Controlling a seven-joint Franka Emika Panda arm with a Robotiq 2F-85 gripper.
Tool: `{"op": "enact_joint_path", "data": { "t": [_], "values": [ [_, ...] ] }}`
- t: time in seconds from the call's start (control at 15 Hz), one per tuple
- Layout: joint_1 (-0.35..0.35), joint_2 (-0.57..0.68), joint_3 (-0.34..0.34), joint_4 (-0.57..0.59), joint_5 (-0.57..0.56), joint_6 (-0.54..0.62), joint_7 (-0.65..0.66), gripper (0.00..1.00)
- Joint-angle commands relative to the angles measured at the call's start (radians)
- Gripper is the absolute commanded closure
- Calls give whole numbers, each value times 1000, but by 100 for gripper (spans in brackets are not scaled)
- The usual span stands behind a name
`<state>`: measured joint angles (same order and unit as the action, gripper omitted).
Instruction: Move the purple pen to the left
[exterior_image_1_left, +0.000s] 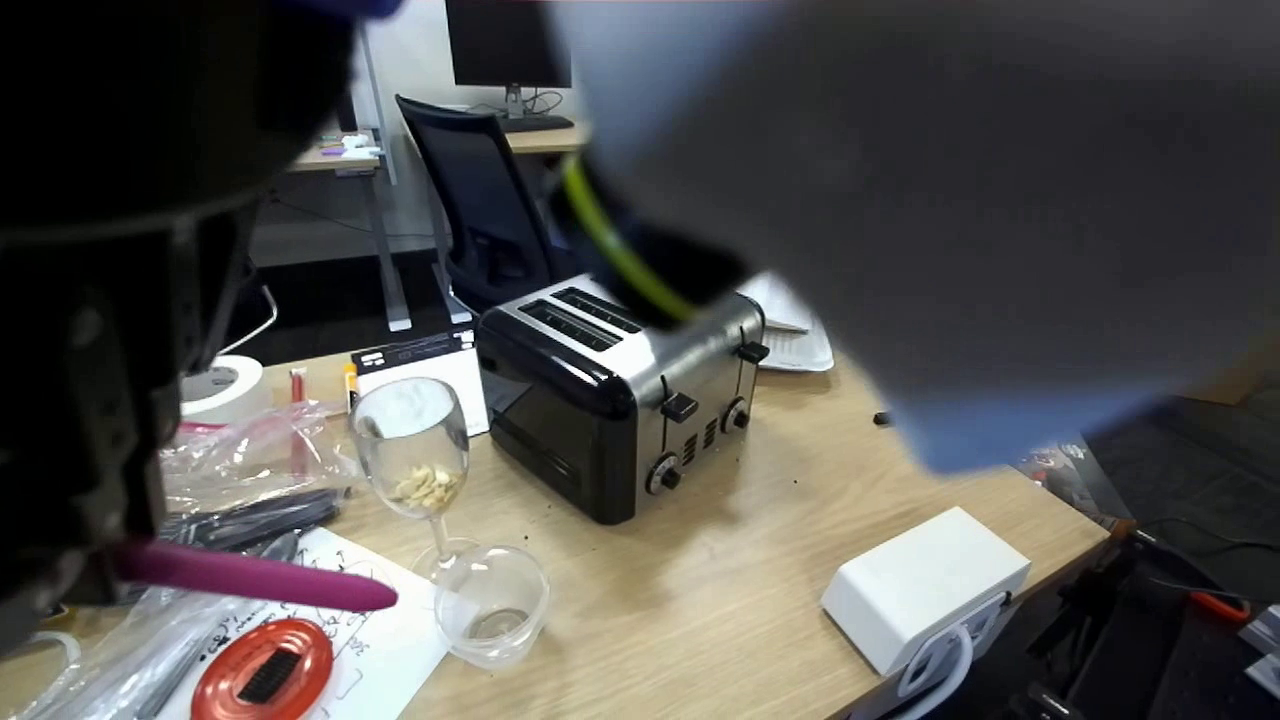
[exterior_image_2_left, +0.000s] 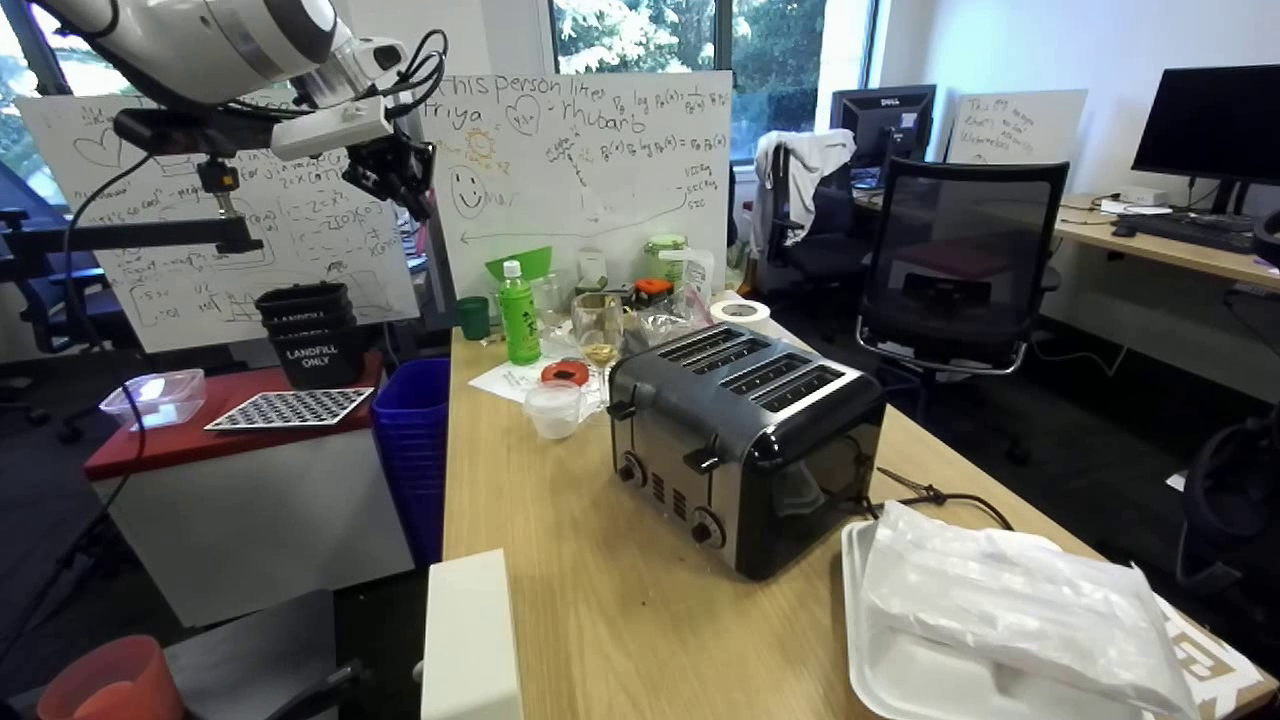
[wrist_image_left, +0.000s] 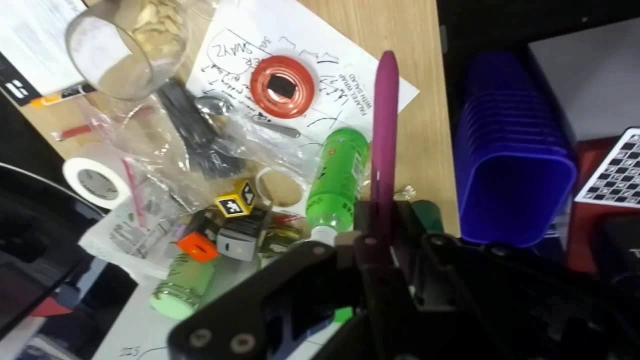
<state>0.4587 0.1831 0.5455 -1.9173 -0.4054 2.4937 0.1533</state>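
The black jointed tool grips the slim, straight magenta-purple pen aloft: likely the carry step, leftward lowering next.

The pen looks like smooth plastic from my end. I see shiny metal with glossy ends on the toaster, matt paper in the sheet, crinkled plastic in the bag and wood grain across the worktop.

Black bin is marked "LANDFILL ONLY"; paper reads "FALAFEL WRAP WITH SALAD"; monitor, "DELL"; whiteboard, "this person likes", "rhubarb".
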Motion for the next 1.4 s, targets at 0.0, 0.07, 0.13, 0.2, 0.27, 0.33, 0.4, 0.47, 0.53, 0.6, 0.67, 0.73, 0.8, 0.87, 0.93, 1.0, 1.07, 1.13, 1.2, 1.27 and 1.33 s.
{"op": "enact_joint_path", "data": {
  "t": [0.0, 0.07, 0.13, 0.2, 0.27, 0.33, 0.4, 0.47, 0.53, 0.6, 0.67, 0.73, 0.8, 0.87, 0.93, 1.0, 1.07, 1.13, 1.2, 1.27, 1.33],
  "values": [
    [-82, 85, 90, 78, 175, -49, -275, 97],
    [-117, 93, 121, 89, 246, -69, -354, 97],
    [-144, 91, 137, 98, 314, -95, -433, 97],
    [-182, 81, 159, 102, 392, -124, -512, 97],
    [-158, 64, 110, 114, 476, -160, -590, 97],
    [-177, 62, 105, 130, 525, -196, -636, 97],
    [-187, 62, 92, 147, 578, -232, -680, 97],
    [-195, 66, 78, 163, 618, -261, -715, 97],
    [-201, 77, 64, 172, 656, -263, -744, 97],
    [-205, 86, 50, 182, 688, -285, -770, 97],
    [-206, 97, 34, 183, 711, -291, -800, 97],
    [-203, 107, 18, 182, 726, -301, -816, 97],
    [-197, 120, 4, 182, 736, -307, -829, 97],
    [-192, 135, -8, 177, 742, -295, -833, 97],
    [-190, 148, -15, 178, 749, -295, -836, 97],
    [-187, 164, -20, 178, 754, -291, -836, 97],
    [-184, 176, -23, 179, 756, -288, -835, 97],
    [-179, 188, -25, 179, 755, -282, -831, 97],
    [-169, 200, -30, 176, 743, -261, -814, 97],
    [-152, 211, -44, 171, 715, -230, -784, 97],
    [-137, 226, -56, 169, 698, -207, -748, 97]
  ]
}}
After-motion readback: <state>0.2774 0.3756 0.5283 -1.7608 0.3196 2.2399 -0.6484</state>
